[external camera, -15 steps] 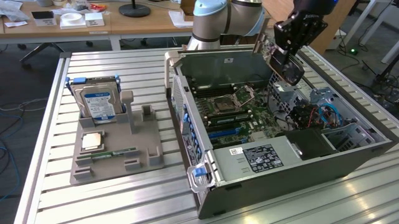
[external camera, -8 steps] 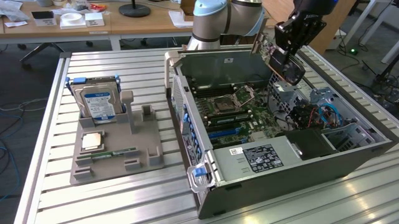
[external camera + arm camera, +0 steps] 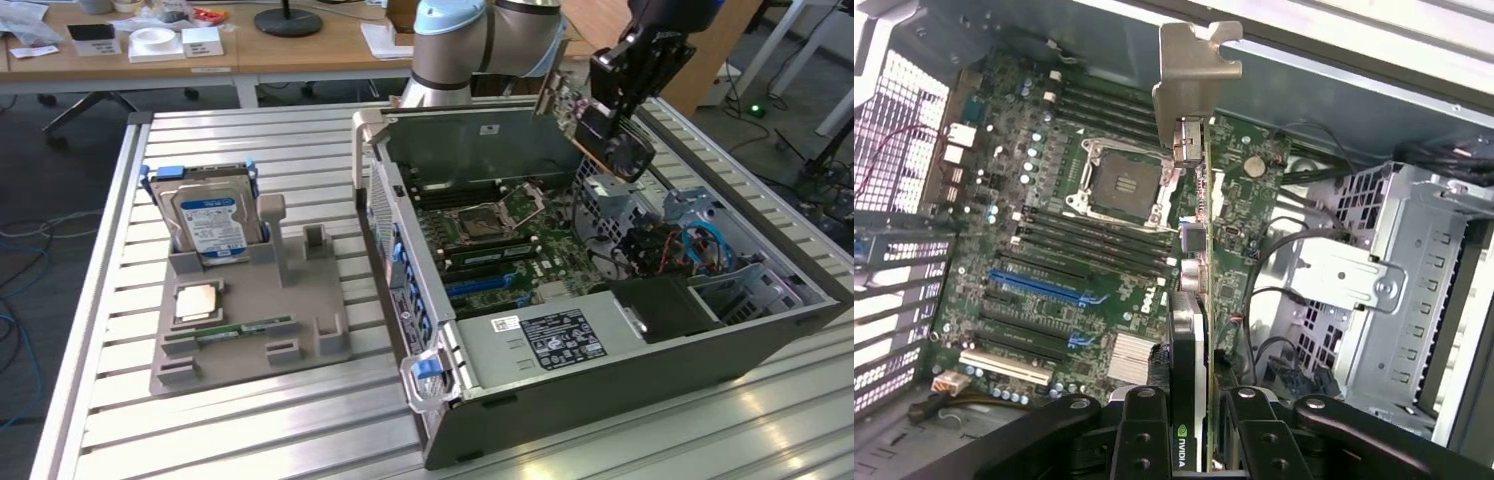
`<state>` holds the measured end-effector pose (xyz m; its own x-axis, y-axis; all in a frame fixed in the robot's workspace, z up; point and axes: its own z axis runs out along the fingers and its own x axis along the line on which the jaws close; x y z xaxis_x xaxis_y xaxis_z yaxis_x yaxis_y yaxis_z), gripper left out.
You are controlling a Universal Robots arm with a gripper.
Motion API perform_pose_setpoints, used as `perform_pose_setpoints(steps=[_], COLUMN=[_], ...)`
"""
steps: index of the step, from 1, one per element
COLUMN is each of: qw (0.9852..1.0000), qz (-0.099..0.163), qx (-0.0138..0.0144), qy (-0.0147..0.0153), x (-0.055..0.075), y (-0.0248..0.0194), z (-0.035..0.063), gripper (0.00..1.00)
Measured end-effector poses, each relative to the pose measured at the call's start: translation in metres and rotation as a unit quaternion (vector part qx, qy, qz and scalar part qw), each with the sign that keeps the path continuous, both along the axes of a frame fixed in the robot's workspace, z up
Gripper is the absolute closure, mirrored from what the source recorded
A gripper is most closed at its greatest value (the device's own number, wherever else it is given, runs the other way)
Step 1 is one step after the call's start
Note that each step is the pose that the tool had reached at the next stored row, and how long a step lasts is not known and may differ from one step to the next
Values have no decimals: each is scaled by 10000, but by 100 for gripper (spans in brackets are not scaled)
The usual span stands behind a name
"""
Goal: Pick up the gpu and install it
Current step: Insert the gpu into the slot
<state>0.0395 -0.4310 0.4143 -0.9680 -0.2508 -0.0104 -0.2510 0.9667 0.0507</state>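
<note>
The gpu (image 3: 583, 122) hangs tilted in the air above the far side of the open computer case (image 3: 587, 390), over the motherboard (image 3: 501, 235). My gripper (image 3: 617, 112) is shut on it from above. In the wrist view the gpu (image 3: 1204, 250) shows edge-on: a thin green board with its silver end bracket (image 3: 1197, 60) farthest from me, and my gripper (image 3: 1194, 445) clamps its black cooler end between both fingers (image 3: 1142, 435). Beneath the card lie the motherboard (image 3: 1004, 200), its blue expansion slots (image 3: 1044, 285) and the bare processor socket (image 3: 1122, 180).
On the exterior view's left, a grey parts holder (image 3: 307, 335) carries an upright hard drive (image 3: 214, 215), a processor chip (image 3: 198, 300) and a RAM stick (image 3: 248, 328). A metal drive cage (image 3: 1354, 280) with cables sits beside the card. The case walls rise around the motherboard.
</note>
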Motion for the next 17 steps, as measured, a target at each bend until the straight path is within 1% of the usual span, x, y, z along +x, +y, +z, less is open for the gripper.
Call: perform_pose_setpoints(steps=[5,9,13,17], qw=[9997,9989,9977,9957], qz=[252,465,680,928], qx=[0,0,0,0], qy=[0,0,0,0], x=[0,0,0,0], y=[0,0,1,1], z=[0,0,0,0], gripper=[73,73,73,73])
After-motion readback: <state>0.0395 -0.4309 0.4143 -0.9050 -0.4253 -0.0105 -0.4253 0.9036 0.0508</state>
